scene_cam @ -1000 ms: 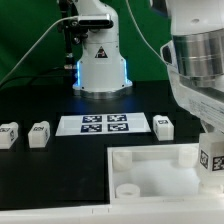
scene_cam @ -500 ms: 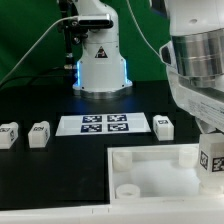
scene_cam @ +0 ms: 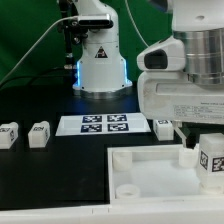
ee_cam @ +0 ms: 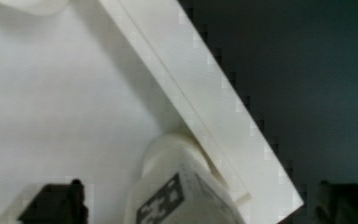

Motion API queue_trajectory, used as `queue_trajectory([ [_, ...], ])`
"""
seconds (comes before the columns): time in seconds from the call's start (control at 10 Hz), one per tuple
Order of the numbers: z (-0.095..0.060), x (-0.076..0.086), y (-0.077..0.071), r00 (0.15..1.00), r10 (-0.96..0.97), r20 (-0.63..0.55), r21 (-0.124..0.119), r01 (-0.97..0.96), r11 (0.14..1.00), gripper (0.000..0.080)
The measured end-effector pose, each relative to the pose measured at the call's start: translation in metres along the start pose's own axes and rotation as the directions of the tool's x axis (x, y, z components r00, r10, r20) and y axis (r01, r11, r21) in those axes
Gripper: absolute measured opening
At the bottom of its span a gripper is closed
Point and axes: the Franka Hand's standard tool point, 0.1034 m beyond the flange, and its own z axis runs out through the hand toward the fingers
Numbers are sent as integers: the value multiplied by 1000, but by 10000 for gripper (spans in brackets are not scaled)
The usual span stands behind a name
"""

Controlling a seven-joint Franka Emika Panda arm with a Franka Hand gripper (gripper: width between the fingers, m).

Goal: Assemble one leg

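Note:
A leg (scene_cam: 211,160), a small white block with a square marker, stands in the white tray's (scene_cam: 150,170) near corner at the exterior view's right. My gripper (scene_cam: 205,140) hangs just above it, its wide hand filling the right of that view. In the wrist view the leg (ee_cam: 179,188) sits between my fingers (ee_cam: 51,204), which are spread wide and stand apart from it on both sides. The gripper (ee_cam: 197,206) is open and holds nothing. The tray's rim (ee_cam: 194,90) runs diagonally through that view.
Two loose legs (scene_cam: 8,135) (scene_cam: 39,134) lie at the exterior view's left and a third (scene_cam: 163,126) lies beside the marker board (scene_cam: 105,124). The robot base (scene_cam: 98,60) stands behind the board.
My hand has turned about its wrist, so its broad labelled side now faces the exterior camera. The leg has stayed in the tray's corner.

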Motion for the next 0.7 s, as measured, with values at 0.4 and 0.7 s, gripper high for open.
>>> queue_trajectory([
  [0.4,-3,10,1,879,-474,-48,-48,472,880,649],
  [0.7,-2,9,0,945,-324,-51,-34,322,946,457],
])
